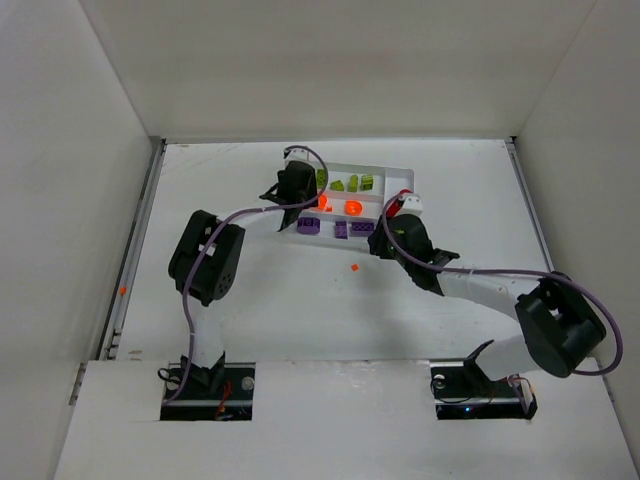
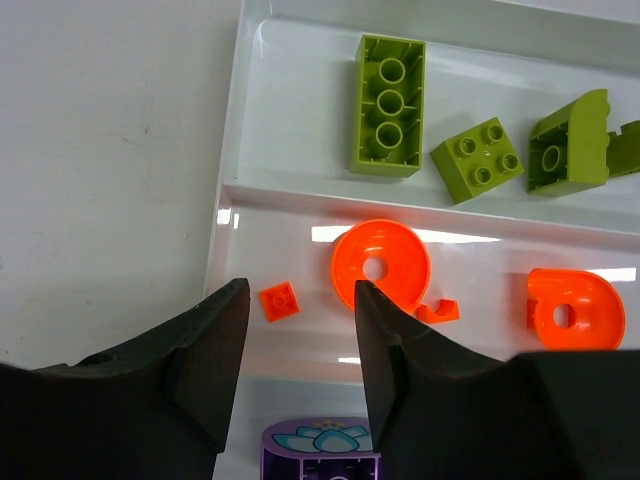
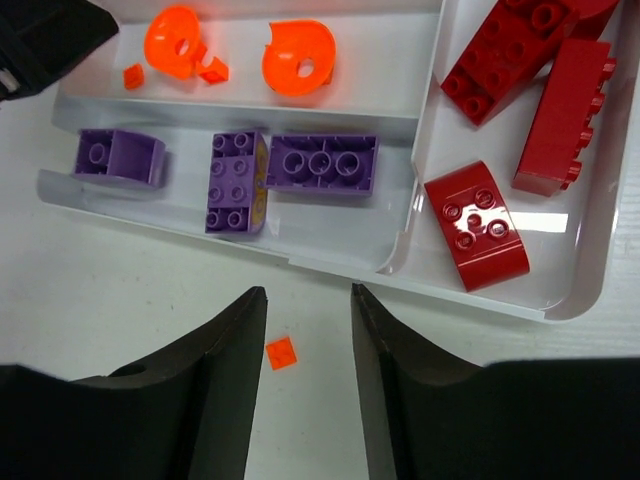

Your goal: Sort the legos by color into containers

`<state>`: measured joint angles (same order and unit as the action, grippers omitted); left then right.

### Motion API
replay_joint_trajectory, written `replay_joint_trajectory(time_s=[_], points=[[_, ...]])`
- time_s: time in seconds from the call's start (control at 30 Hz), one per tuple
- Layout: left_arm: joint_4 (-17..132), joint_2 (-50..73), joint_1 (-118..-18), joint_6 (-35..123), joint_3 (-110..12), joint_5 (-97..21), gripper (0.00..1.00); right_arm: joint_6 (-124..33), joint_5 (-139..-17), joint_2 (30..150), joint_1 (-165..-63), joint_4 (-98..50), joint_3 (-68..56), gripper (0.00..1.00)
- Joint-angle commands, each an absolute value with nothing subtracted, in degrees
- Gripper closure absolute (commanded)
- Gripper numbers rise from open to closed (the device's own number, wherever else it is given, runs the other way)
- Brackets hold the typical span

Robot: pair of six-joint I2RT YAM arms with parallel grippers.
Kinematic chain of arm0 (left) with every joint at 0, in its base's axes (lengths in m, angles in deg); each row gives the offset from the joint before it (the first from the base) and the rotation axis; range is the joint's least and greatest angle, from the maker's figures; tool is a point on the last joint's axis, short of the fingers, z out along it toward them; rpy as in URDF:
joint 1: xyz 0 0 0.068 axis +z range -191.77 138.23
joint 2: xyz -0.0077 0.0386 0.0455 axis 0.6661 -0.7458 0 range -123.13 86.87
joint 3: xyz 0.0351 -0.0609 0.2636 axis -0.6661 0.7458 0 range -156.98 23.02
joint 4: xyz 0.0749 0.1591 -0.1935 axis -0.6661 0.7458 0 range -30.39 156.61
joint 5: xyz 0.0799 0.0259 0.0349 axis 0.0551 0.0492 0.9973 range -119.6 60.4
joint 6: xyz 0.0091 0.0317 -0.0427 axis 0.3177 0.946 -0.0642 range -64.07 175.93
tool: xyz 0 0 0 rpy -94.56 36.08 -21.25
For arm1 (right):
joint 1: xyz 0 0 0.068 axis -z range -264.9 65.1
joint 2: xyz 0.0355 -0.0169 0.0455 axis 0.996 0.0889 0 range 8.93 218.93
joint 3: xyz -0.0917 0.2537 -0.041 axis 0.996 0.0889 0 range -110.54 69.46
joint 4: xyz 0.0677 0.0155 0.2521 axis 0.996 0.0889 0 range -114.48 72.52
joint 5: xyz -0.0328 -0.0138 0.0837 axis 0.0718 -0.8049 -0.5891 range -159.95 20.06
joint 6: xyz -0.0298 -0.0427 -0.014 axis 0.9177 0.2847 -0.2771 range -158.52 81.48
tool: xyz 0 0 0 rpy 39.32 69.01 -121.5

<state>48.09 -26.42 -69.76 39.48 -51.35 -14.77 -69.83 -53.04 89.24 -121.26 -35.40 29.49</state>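
Note:
The white tray (image 1: 398, 172) holds lime green bricks (image 2: 388, 105) in its far slot, orange pieces (image 2: 380, 264) in the middle slot, purple bricks (image 3: 320, 163) in the near slot and red bricks (image 3: 475, 224) in the end slot. A tiny orange square (image 2: 278, 301) lies in the orange slot between the fingers of my open, empty left gripper (image 2: 298, 300). Another tiny orange square (image 3: 281, 353) lies on the table (image 1: 300, 300) in front of the tray, also seen from above (image 1: 354, 267). My right gripper (image 3: 308, 300) is open and empty above it.
The left gripper (image 1: 296, 185) hangs over the tray's left end, the right gripper (image 1: 400, 236) at its near right corner. White walls enclose the table on three sides. A small orange speck (image 1: 122, 291) lies by the left wall.

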Motion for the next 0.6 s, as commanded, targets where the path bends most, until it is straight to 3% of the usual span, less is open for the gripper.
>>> replay_joint_trajectory(time_s=[0.0,0.1,0.2,0.4,0.57], points=[[44.6,-21.2,-69.6,39.2,-49.9,-14.4,0.56,-68.1,-53.2,90.1,-123.0,-37.1,26.9,0.59],[42.9,-14.4,-70.4,36.8,-45.4,-14.6,0.58,-66.8,-53.5,90.4,-124.5,-36.7,26.2,0.75],[38.9,-5.4,-71.5,33.4,-37.0,-14.8,0.62,-67.1,-54.7,90.3,-127.5,-35.0,26.1,0.77],[33.3,10.4,-73.9,26.9,-18.4,-14.5,0.67,-68.4,-53.0,92.9,-131.5,-34.3,27.8,0.56],[33.2,21.5,-75.3,24.9,-6.2,-14.5,0.66,-68.8,-53.2,95.4,-130.7,-32.9,27.4,0.52]])
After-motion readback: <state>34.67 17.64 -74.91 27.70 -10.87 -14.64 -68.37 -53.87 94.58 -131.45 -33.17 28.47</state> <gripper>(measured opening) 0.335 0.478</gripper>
